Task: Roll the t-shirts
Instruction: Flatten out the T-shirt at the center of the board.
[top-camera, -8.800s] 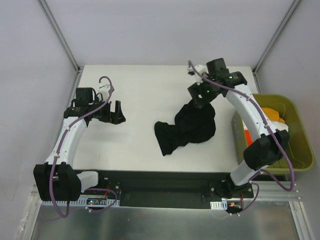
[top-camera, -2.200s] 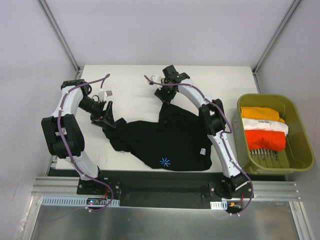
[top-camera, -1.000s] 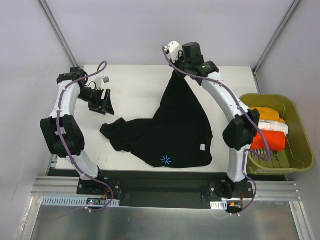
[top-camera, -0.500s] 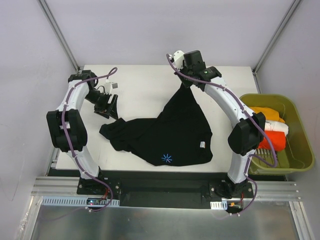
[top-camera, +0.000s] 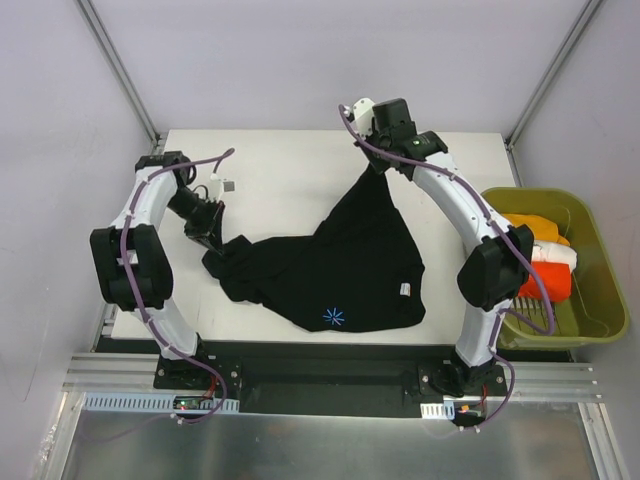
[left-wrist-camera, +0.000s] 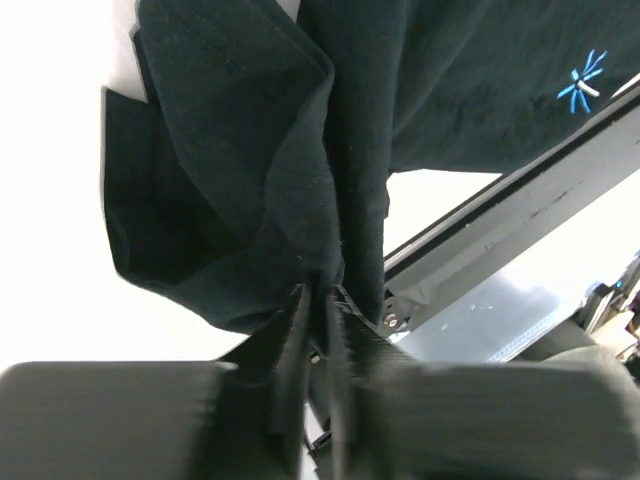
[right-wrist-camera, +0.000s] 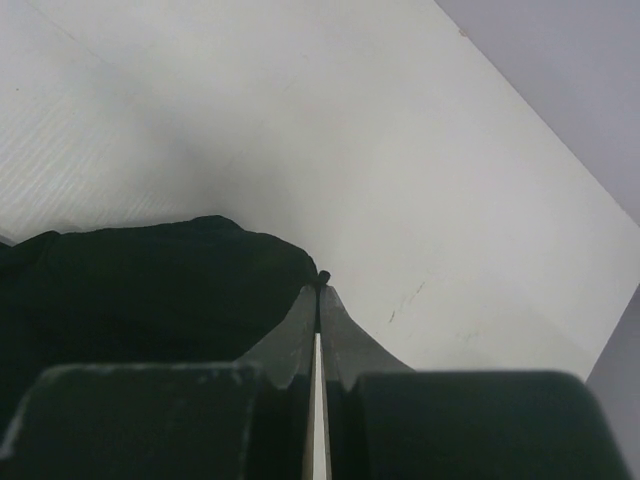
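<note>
White counter carries the black t-shirt, not yet rolled, gripped by left claw and right claw, while 3 rolled bundles fill the bin at right.

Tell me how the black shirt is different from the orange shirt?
The black shirt lies spread out on the table; the orange shirt is bundled in the bin. The left claw and right claw pinch the black shirt; no claw touches the orange shirt. Both are cloth shirts.

The black t-shirt lies spread, far corner lifted.
</note>
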